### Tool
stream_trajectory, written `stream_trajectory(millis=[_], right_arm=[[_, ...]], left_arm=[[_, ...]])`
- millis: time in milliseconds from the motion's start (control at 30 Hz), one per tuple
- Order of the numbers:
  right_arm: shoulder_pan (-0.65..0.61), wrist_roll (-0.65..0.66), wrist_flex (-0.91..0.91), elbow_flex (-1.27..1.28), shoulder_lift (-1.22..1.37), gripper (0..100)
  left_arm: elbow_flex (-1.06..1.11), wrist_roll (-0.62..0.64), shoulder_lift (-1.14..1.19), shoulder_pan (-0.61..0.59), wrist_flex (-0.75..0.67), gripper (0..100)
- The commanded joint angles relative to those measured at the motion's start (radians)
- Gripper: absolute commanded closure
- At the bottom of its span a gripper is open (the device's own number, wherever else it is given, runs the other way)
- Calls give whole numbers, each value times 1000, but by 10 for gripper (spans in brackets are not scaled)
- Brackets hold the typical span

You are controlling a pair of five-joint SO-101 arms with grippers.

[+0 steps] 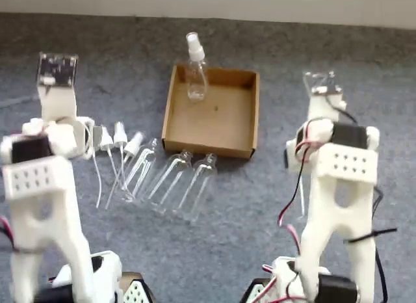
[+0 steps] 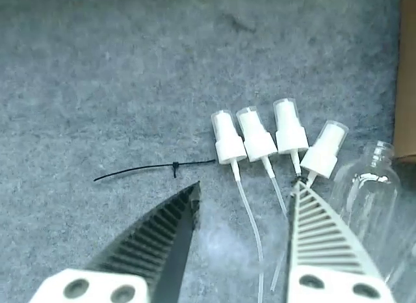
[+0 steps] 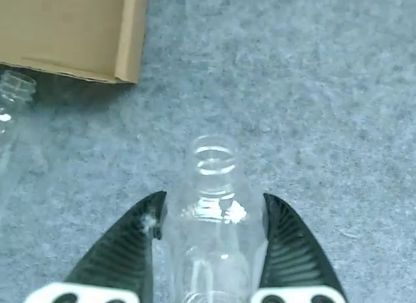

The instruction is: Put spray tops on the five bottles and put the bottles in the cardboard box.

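A bare-necked bottle (image 3: 214, 163) is clamped in the right gripper (image 3: 213, 202), beside the box (image 1: 168, 114). The left gripper (image 2: 247, 189) hangs spread over four tops (image 2: 257, 140) (tubes trailing). One is best gripped by its collar, the tube left free for threading.

The wide-spread tool (image 2: 247, 184) hangs by 4 spray tops (image 2: 258, 139) and 1 bottle (image 2: 367, 183).

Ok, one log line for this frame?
left gripper: open above four loose spray tops | right gripper: shut on uncapped bottle | cardboard box: one capped bottle | three bare bottles lying outside
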Motion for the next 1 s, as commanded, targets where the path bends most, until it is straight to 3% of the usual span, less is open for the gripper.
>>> stream_trajectory(millis=[0,133,433,967], right_arm=[[-91,-25,-51,145,-197,943],[-140,-25,-47,271,-377,943],[-143,-64,-53,404,-615,942],[-143,-64,-54,414,-621,940]], left_arm=[[-346,-3,288,-5,117,793],[-578,21,547,-12,183,793],[-921,252,987,-21,226,793],[-978,183,1079,-105,261,796]])
